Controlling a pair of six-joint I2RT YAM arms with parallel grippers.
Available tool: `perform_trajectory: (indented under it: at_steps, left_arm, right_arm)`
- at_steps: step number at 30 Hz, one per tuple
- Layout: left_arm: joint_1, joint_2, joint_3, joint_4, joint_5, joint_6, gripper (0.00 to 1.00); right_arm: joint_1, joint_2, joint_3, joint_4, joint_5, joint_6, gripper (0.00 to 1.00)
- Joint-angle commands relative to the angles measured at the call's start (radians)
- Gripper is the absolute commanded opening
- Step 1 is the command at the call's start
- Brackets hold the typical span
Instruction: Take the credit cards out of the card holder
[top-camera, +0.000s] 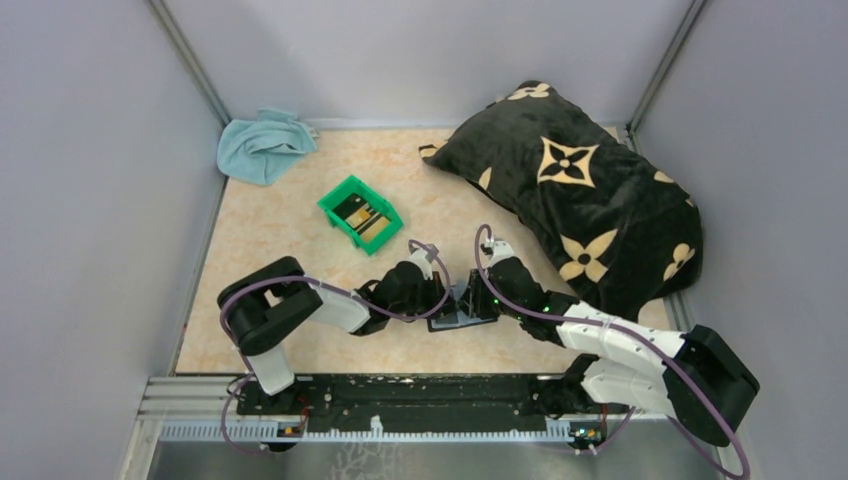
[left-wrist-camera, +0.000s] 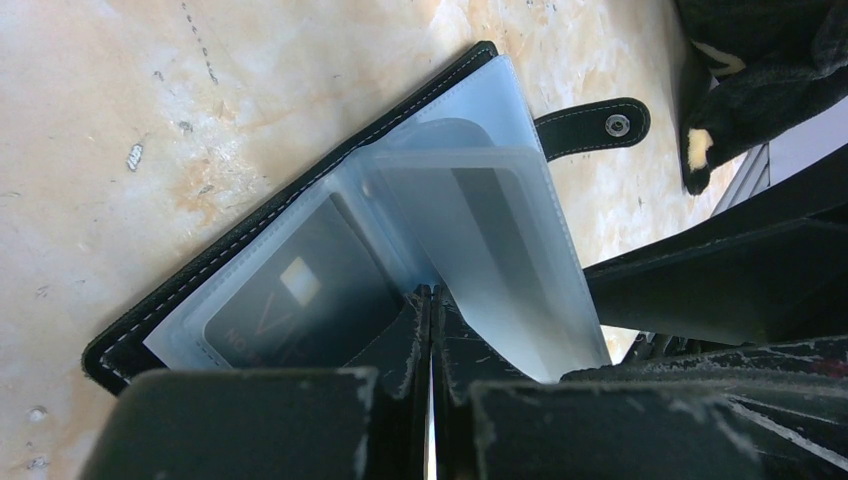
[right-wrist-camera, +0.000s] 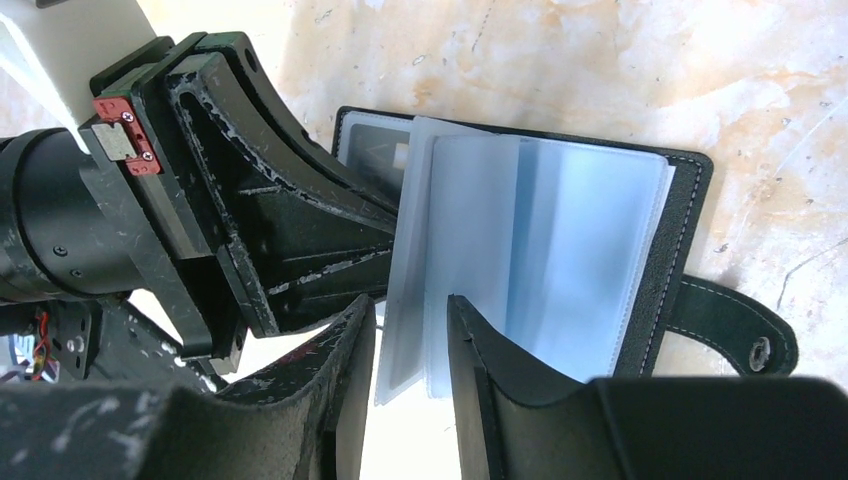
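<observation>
The black card holder (top-camera: 462, 318) lies open on the table between both grippers, its clear sleeves (right-wrist-camera: 540, 250) fanned up. A dark credit card (left-wrist-camera: 300, 300) with a pale chip sits in a sleeve on the holder's (left-wrist-camera: 250, 238) left panel. My left gripper (left-wrist-camera: 432, 295) is shut, its tips pressed on that panel beside the standing sleeves (left-wrist-camera: 500, 240). My right gripper (right-wrist-camera: 412, 305) is open, the free edges of two sleeves standing in the gap without touching either finger. The left gripper's fingers (right-wrist-camera: 300, 200) show beside the holder's stitched edge (right-wrist-camera: 685, 230). More cards (top-camera: 360, 213) lie in the green bin (top-camera: 343, 228).
A large black pillow with tan flowers (top-camera: 580, 200) fills the back right, close behind the right arm. A blue cloth (top-camera: 262, 145) lies in the back left corner. The holder's snap strap (right-wrist-camera: 740, 330) sticks out over the table. Grey walls close in three sides.
</observation>
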Motion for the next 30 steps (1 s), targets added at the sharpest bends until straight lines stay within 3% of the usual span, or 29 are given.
perform_trajectory:
  at_steps: [1, 7, 10, 21, 26, 30]
  left_arm:
    - [0.006, 0.004, -0.037, -0.091, -0.021, 0.029, 0.00]
    - [0.007, 0.016, -0.027, -0.086, -0.016, 0.029, 0.00]
    - [0.007, 0.025, -0.024, -0.083, -0.013, 0.028, 0.00]
    - [0.008, 0.019, -0.044, -0.078, -0.016, 0.022, 0.00]
    - [0.008, 0.013, -0.052, -0.077, -0.018, 0.020, 0.00]
    - [0.008, 0.016, -0.051, -0.070, -0.013, 0.021, 0.00]
  right_arm:
    - [0.002, -0.027, 0.026, 0.022, -0.037, -0.020, 0.34]
    - [0.002, -0.135, 0.036, -0.047, -0.006, -0.020, 0.34]
    - [0.002, -0.171, 0.029, -0.082, 0.047, -0.010, 0.29]
    - [0.002, -0.130, 0.006, -0.076, 0.102, 0.029, 0.16]
    - [-0.038, -0.136, 0.004, -0.121, 0.126, 0.021, 0.30]
    - [-0.078, -0.151, -0.013, -0.134, 0.123, 0.005, 0.31]
